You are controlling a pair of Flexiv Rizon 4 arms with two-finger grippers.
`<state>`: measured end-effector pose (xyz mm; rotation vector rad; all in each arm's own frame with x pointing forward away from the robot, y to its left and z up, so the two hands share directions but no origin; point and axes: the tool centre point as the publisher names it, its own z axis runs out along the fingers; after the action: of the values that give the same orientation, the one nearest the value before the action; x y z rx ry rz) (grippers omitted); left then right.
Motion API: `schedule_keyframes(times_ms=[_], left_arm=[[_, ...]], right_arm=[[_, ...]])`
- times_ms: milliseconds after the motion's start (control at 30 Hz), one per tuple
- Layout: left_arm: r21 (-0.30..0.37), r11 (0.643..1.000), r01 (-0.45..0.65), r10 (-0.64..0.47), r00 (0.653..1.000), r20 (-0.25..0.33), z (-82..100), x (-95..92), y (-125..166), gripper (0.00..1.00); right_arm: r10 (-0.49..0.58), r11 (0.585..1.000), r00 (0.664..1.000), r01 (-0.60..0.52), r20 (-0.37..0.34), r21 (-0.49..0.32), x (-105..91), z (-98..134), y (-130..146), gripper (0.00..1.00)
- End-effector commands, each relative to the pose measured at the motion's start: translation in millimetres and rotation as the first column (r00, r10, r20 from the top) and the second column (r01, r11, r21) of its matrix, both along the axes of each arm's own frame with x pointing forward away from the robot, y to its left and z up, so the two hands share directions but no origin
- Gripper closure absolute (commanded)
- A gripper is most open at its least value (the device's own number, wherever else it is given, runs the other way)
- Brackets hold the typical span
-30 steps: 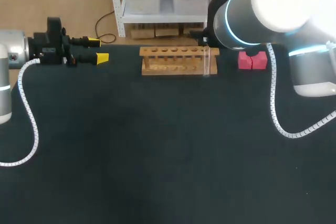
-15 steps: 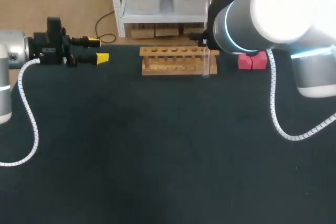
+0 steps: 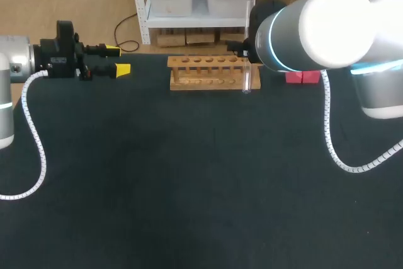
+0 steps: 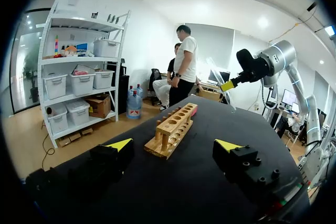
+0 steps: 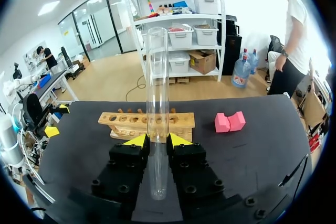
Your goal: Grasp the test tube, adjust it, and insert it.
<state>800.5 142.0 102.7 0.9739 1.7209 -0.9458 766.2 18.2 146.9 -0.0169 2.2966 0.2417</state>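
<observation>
A clear glass test tube (image 5: 157, 103) is between the yellow fingertips of my right gripper (image 5: 157, 140), which is shut on its middle. In the head view the test tube (image 3: 247, 80) hangs at a slant at the right end of the wooden rack (image 3: 213, 72), just in front of it, and my right arm's bulk hides the gripper. The rack (image 5: 144, 121) lies ahead of the right gripper, its row of holes free of tubes. My left gripper (image 3: 118, 59) hovers open at the table's far left edge, well away from the rack (image 4: 173, 129).
A pink block (image 3: 301, 77) sits on the dark table (image 3: 189, 174) to the right of the rack, partly hidden by my right arm; the right wrist view shows the pink block (image 5: 229, 121) beside the rack. A coiled white cable hangs from each arm.
My right arm has shifted a little toward the near side, keeping the tube at the same height at the rack's right end. The left arm has not moved.
</observation>
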Motion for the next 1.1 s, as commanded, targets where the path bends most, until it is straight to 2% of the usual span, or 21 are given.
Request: schedule_keyframes(times_ms=[33, 567, 1100], left_arm=[[-0.003, 1.0, -0.002, 0.002, 1.0, 0.005, -1.0, -1.0, 0, 0.0], [-0.003, 1.0, -0.002, 0.002, 1.0, 0.005, -1.0, -1.0, 0, 0.0], [-0.003, 1.0, -0.002, 0.002, 1.0, 0.005, -1.0, -1.0, 0, 0.0]], right_arm=[[-0.011, 1.0, 0.997, 0.01, 0.073, 0.012, -2.2, -2, -1, 1.0], [0.007, 1.0, 0.996, -0.009, 0.085, 0.026, 1.5, -3, -3, 1.0], [0.016, 0.999, 0.997, -0.018, 0.077, 0.03, 14.6, -10, 0, 1.0]])
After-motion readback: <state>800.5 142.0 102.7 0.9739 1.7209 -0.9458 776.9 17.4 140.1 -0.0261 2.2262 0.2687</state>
